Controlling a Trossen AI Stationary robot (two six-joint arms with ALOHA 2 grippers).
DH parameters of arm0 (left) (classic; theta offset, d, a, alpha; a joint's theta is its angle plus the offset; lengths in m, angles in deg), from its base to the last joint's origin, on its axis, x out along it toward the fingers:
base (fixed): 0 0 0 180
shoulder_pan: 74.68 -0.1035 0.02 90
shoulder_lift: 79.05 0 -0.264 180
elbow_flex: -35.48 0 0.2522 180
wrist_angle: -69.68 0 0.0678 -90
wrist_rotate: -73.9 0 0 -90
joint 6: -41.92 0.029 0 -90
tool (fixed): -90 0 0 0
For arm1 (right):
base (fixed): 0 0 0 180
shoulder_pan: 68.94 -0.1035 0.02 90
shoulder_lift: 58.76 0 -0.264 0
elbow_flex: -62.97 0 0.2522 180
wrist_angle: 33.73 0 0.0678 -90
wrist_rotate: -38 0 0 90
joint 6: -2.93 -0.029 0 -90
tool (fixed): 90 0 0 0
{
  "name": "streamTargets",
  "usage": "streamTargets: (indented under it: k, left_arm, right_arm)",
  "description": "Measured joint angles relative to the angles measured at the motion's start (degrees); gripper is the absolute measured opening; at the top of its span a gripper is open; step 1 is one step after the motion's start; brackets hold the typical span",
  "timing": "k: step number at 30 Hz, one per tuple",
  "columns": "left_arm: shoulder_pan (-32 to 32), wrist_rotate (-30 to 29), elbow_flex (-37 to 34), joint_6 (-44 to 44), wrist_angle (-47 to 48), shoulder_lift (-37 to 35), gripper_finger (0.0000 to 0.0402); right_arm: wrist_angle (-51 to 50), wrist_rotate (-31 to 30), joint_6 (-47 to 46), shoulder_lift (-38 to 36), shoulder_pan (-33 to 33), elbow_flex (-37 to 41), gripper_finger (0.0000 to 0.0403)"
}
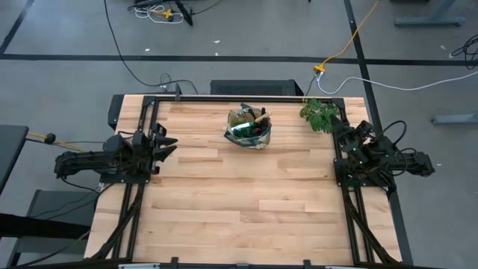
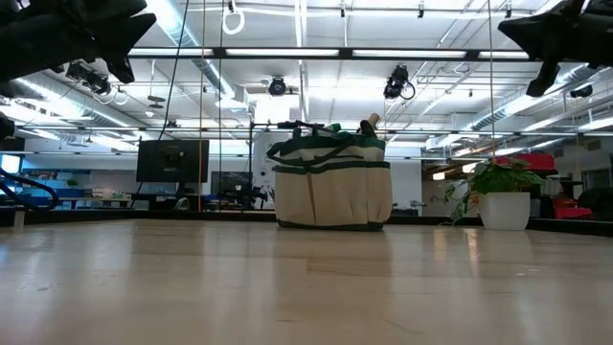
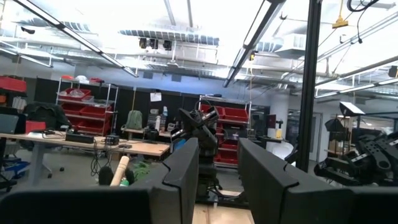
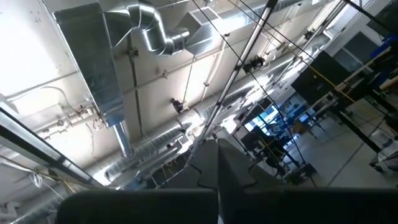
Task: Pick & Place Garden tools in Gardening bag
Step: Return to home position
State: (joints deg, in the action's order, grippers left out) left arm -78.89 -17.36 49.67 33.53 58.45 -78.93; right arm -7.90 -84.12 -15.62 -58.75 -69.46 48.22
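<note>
The beige gardening bag (image 1: 249, 128) with green trim stands upright on its base at the table's far middle, also in the low view (image 2: 332, 187). Garden tools stick out of its top: a wooden handle (image 1: 261, 118) (image 2: 369, 123), something green (image 1: 241, 129) and dark handles (image 2: 297, 125). My left gripper (image 1: 170, 146) (image 3: 217, 168) is raised at the table's left edge, open and holding nothing, pointing toward the bag. My right gripper (image 1: 340, 127) (image 4: 217, 171) is raised at the right edge, shut and holding nothing, tilted up toward the ceiling.
A leafy plant in a white pot (image 1: 320, 114) (image 2: 503, 196) stands at the far right corner, close to my right gripper. Bare wooden tabletop (image 1: 246, 202) lies between the arms and toward the near edge. Black frame rails (image 1: 142, 194) run along both sides.
</note>
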Motion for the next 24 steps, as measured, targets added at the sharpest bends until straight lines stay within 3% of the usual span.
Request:
streamTargets:
  k: [2,6,16,24]
  left_arm:
    - [0.0,0.0,0.0,0.0,0.0,0.0,0.0117]
    - [0.0,0.0,0.0,0.0,0.0,-0.02,0.0117]
    - [0.0,0.0,0.0,0.0,0.0,-0.02,0.0117]
    - [-0.11,-0.04,0.0,-0.01,0.0,-0.02,0.0117]
  right_arm:
    - [-0.21,0.0,0.79,0.0,0.0,0.0,0.0]
    - [-6.86,-0.04,12.4,0.0,0.0,0.0,0.0003]
    - [-36.34,0.02,23.58,0.02,-0.02,0.05,0.0011]
    - [-33.69,0.0,23.58,1.55,-0.02,0.0,0.0011]
